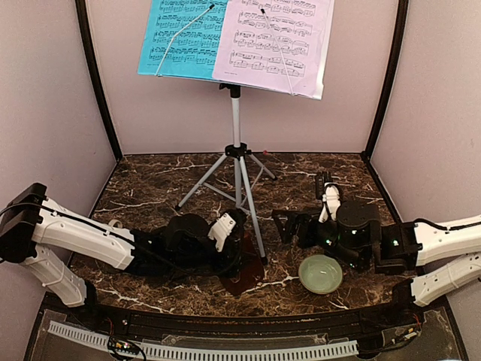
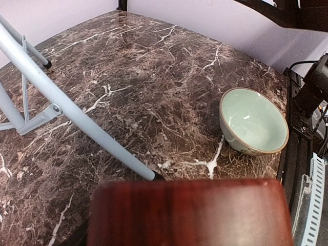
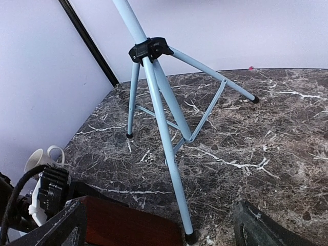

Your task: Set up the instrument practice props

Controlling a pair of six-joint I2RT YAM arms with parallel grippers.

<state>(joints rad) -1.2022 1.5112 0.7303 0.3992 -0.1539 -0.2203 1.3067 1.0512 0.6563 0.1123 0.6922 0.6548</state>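
Note:
The music stand (image 1: 237, 162) stands at mid table on its tripod. A blue sheet (image 1: 183, 36) and a lilac sheet (image 1: 276, 41) rest side by side on its desk. Beside the stand's near leg (image 3: 171, 169), the reddish-brown metronome (image 1: 246, 269) sits low at the table. My left gripper (image 1: 231, 232) is down over it and shut on it. In the left wrist view the metronome (image 2: 189, 212) fills the bottom and hides the fingers. My right gripper (image 1: 289, 226) stands open just right of that leg, its fingertips (image 3: 64, 225) wide apart and holding nothing.
A pale green bowl (image 1: 321, 273) sits near the front, under my right wrist. A beige mug (image 3: 43, 158) stands at the left behind my left arm. Walls close in the table on three sides.

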